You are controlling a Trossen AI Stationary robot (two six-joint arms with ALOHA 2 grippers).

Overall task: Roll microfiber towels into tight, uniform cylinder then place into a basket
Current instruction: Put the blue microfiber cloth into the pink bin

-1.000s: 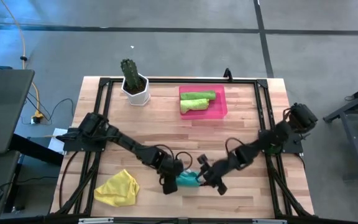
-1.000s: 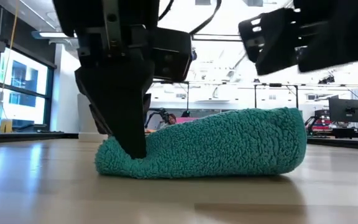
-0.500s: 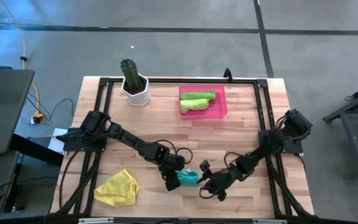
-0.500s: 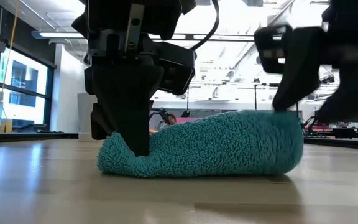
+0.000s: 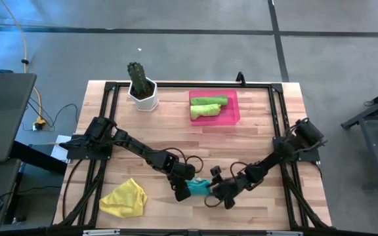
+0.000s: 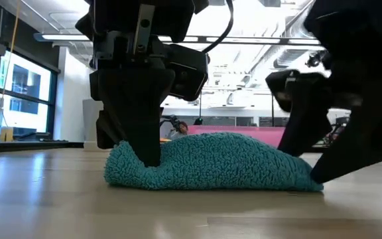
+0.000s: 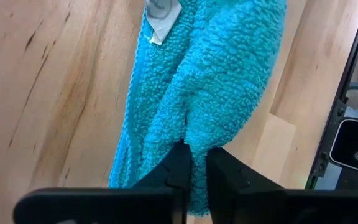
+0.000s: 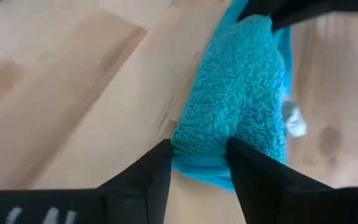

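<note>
**Two grippers are at one teal roll, one at each end**

The teal towel (image 5: 197, 187) is lying rolled up near the front of the table (image 5: 254, 131), with its long side running left to right. The left gripper (image 7: 194, 163) is pinching a fold at the roll's left end, its fingers pressed nearly together. The right gripper (image 8: 197, 158) is sitting at the other end, its fingers spread on both sides of the roll's tip and touching it. So both arms are right at the towel.

The pink basket (image 5: 233, 117) is sitting toward the back of the table, well apart from the roll, with two green rolls (image 5: 207, 107) already inside. The bare wood between looks open. A yellow towel (image 5: 125, 198) is lying loose near the front left corner. A cactus pot (image 5: 142, 93) is standing left of the basket.
</note>
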